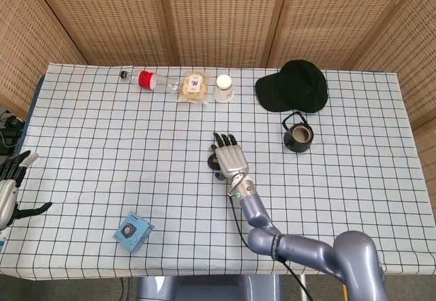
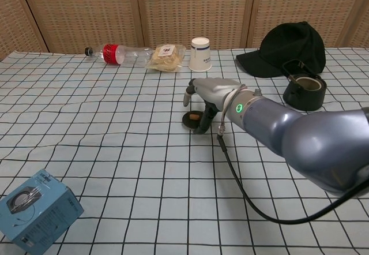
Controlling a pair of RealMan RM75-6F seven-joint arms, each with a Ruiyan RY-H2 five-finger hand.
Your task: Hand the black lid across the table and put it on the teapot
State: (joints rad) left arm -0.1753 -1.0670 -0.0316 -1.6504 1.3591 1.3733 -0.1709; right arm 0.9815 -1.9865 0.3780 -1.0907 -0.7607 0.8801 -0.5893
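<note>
The black lid (image 2: pixel 192 118), small and round with a brown knob, lies flat near the table's middle; in the head view only its left half (image 1: pixel 213 161) shows beside my right hand. My right hand (image 1: pixel 230 157) hovers over the lid with fingers spread above it (image 2: pixel 209 89) and the thumb reaching down just right of it. I see no grip on the lid. The black teapot (image 1: pixel 298 136) stands uncovered at the right (image 2: pixel 302 90), well apart from the hand. My left hand (image 1: pixel 10 185) rests open off the table's left edge.
A black cap (image 1: pixel 294 85) lies behind the teapot. Along the far edge stand a paper cup (image 1: pixel 224 88), a snack bag (image 1: pixel 195 86) and a lying bottle (image 1: pixel 146 80). A blue box (image 1: pixel 133 230) sits near the front left.
</note>
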